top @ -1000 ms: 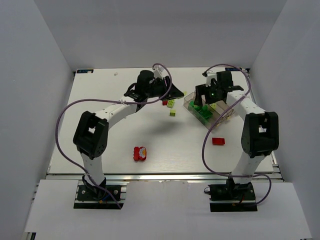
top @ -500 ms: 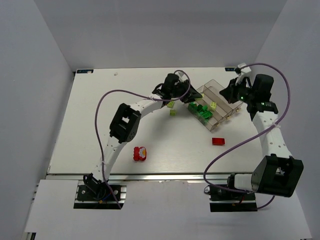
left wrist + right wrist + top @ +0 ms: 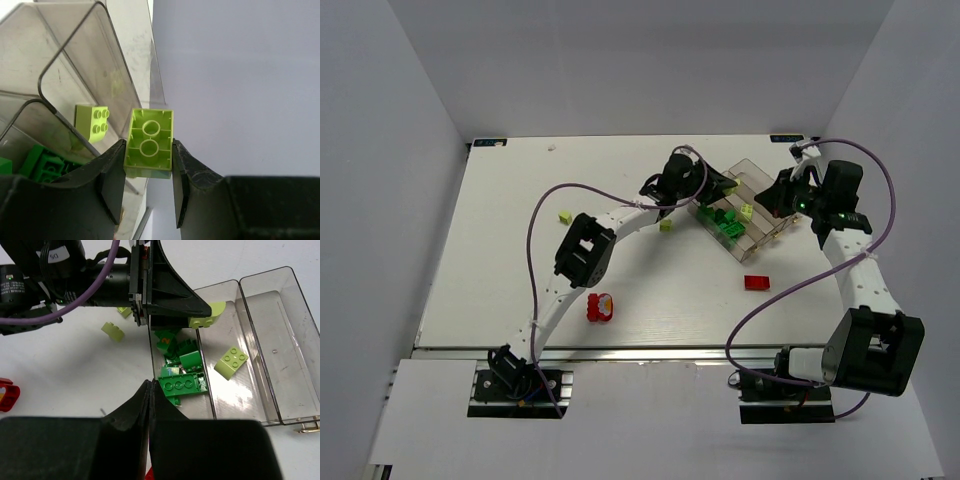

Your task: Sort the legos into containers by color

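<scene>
- The white table point(image 3: 520, 270) fills the top view. The arm bases cover parts of its 6 o'clock edge.
- The left arm point(image 3: 582, 252) reaches from 7 o'clock towards 1 o'clock. In the top view its wrist and cable hide the tray's 9 o'clock end.
- The clear tray point(image 3: 752, 168) lies askew at 2 o'clock from the table's middle. Its see-through walls point(image 3: 270, 290) are faint, and the left wrist view cuts the tray point(image 3: 95, 45) off at the top and left.
- In the right wrist view the tray's 9 o'clock compartment holds a heap of dark green bricks point(image 3: 180, 377). They overlap too much to count, and the right tool's fingers cover the heap's 6 o'clock end.
- The middle compartment holds one loose pale brick point(image 3: 231, 361), studs up.
- The left tool point(image 3: 148, 150) pinches a held yellow-green brick point(image 3: 148, 142) by its long sides, hollow underside towards the wrist camera. It hangs at the tray's 12 o'clock end, by the wall between those two compartments. Whether it touches the wall cannot be told.
- The right tool point(image 3: 150, 385) has its fingers pressed together, tip to tip, just at the tray's 3 o'clock side in the top view.
- On the table, a red brick point(image 3: 756, 282) lies at 4 o'clock.
- A red piece point(image 3: 601, 307) at 7 o'clock has a pale patch too small to make out.
- One small pale brick lies at 10 o'clock point(image 3: 565, 216) and two just off the tray's 9 o'clock end point(image 3: 665, 226).
</scene>
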